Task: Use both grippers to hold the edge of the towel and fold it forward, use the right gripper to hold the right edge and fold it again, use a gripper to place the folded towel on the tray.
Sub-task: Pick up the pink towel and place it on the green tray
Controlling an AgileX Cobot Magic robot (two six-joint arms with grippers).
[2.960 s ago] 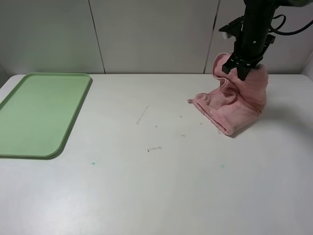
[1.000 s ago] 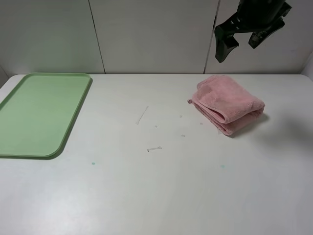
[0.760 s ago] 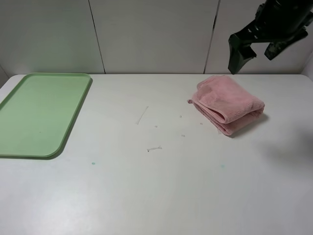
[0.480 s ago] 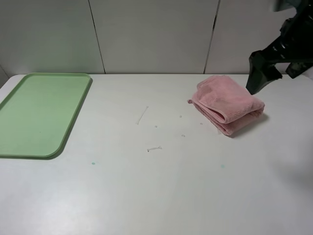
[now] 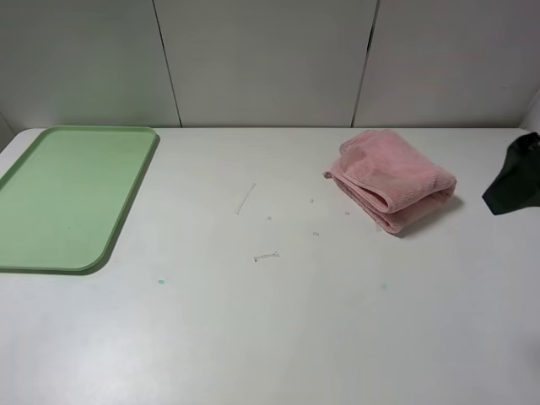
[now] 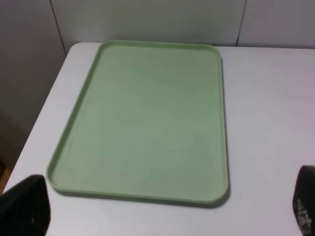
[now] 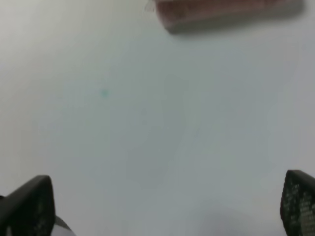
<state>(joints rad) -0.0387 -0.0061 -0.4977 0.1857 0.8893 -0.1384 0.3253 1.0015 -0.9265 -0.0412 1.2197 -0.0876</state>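
The fluffy pink towel [image 5: 392, 179] lies folded into a thick, soft bundle at the far right of the smooth white bench [image 5: 278, 321]. It is well apart from the pale green, round-cornered plastic tray [image 5: 67, 194] at the left. The left gripper [image 6: 165, 206] faces the tray with its black fingers spread wide. The right gripper [image 7: 165, 209] is equally wide and empty.

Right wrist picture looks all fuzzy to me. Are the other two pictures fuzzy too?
Right wrist view: yes, soft all over, the towel only a pink smear at the picture's border. Left wrist view: sharp, the tray has a crisp rim. High view: sharp, the towel's folds and little marks on the table show clearly.
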